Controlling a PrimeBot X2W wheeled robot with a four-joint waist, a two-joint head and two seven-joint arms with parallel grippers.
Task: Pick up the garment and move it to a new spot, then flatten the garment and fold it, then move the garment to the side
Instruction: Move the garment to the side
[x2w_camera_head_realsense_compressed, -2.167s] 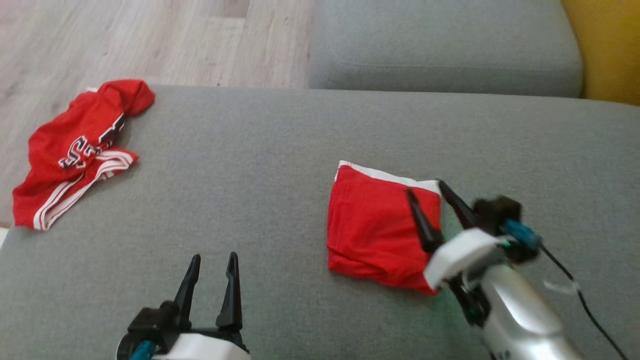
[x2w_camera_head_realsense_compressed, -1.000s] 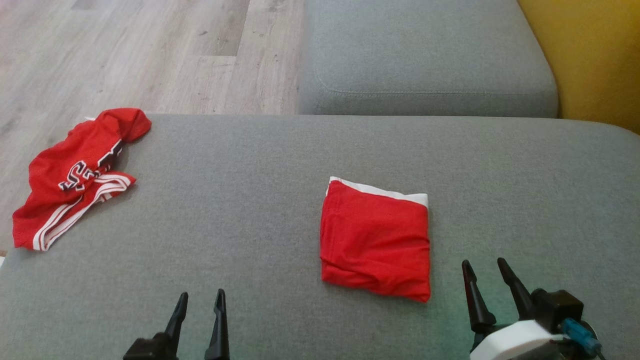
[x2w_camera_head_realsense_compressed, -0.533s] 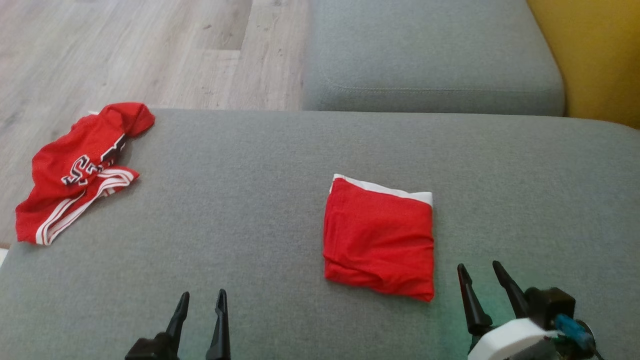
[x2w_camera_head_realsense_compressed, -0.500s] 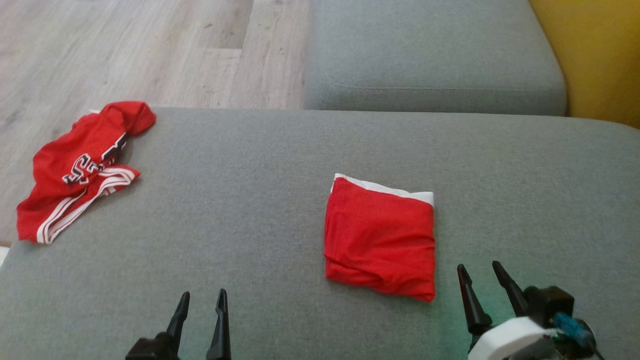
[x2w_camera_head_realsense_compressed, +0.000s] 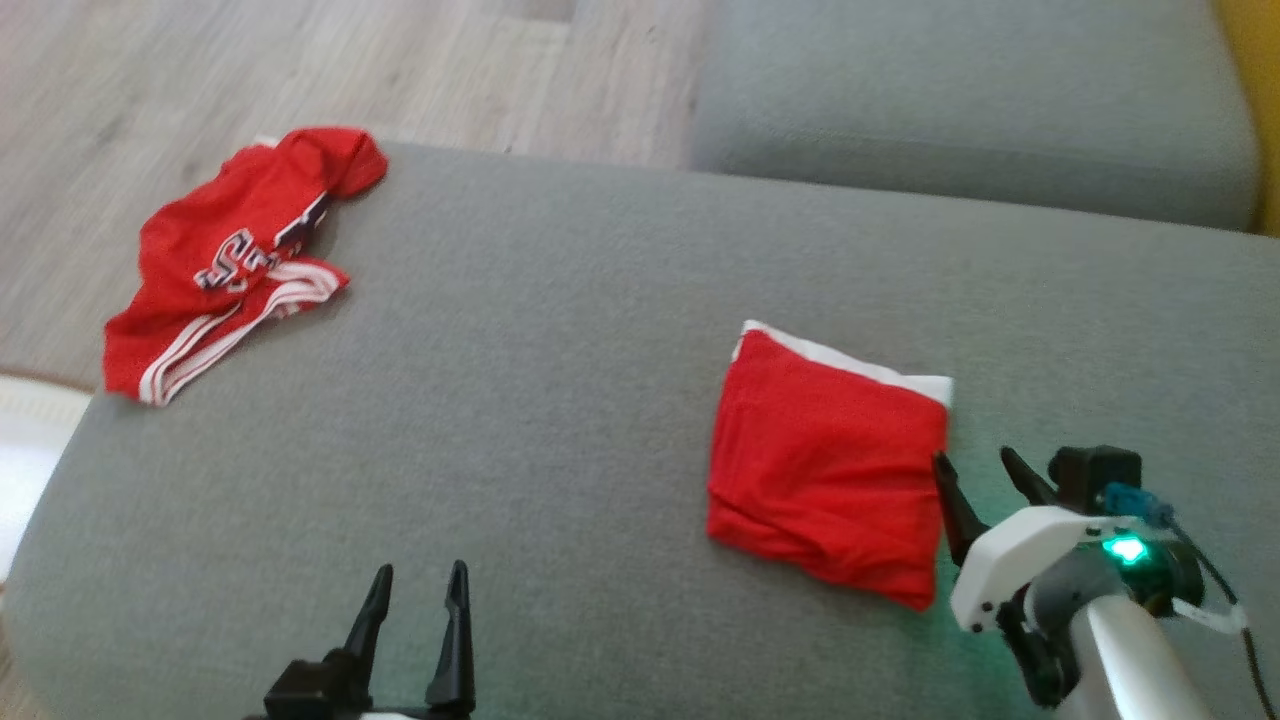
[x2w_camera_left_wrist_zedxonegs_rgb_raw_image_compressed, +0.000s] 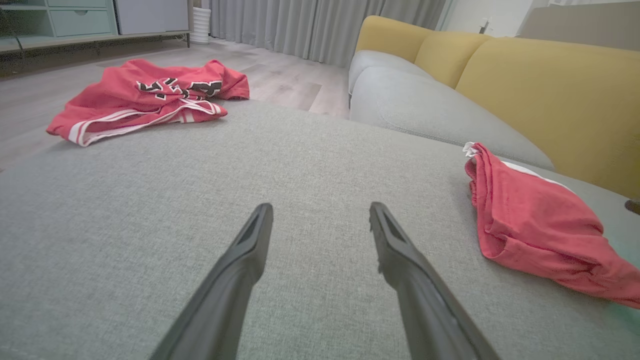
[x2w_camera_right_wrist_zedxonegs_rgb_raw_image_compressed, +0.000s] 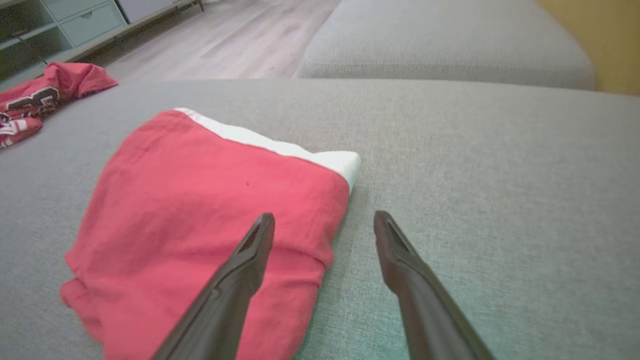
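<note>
Garment (x2w_camera_head_realsense_compressed: 825, 470) lies folded square on sofa (x2w_camera_head_realsense_compressed: 560, 300); moving it aside is apparently left. Right gripper (x2w_camera_head_realsense_compressed: 974, 457) wide, empty, at its edge; left gripper (x2w_camera_head_realsense_compressed: 420, 568) wide, empty, well apart.

The folded garment (x2w_camera_head_realsense_compressed: 820, 470) was red, with a white band along one edge. The crumpled garment (x2w_camera_head_realsense_compressed: 230, 260) was the same red, trimmed with thin white stripes and marked with black-and-white lettering. The cushion (x2w_camera_head_realsense_compressed: 520, 430) was a finely flecked grey weave, and the second cushion (x2w_camera_head_realsense_compressed: 960, 110) was the same grey. The backrest (x2w_camera_left_wrist_zedxonegs_rgb_raw_image_compressed: 545, 85) was mustard yellow. The floor (x2w_camera_head_realsense_compressed: 300, 60) was pale wood planking with a faint grain. The curtains (x2w_camera_left_wrist_zedxonegs_rgb_raw_image_compressed: 300, 25) were grey and the drawers (x2w_camera_left_wrist_zedxonegs_rgb_raw_image_compressed: 80, 20) pale green. The left gripper (x2w_camera_head_realsense_compressed: 420, 568) and right gripper (x2w_camera_head_realsense_compressed: 973, 457) had black fingers. The right one's housing (x2w_camera_head_realsense_compressed: 1010, 560) was white, with a green light (x2w_camera_head_realsense_compressed: 1125, 548) and a blue plug (x2w_camera_head_realsense_compressed: 1135, 497).
</note>
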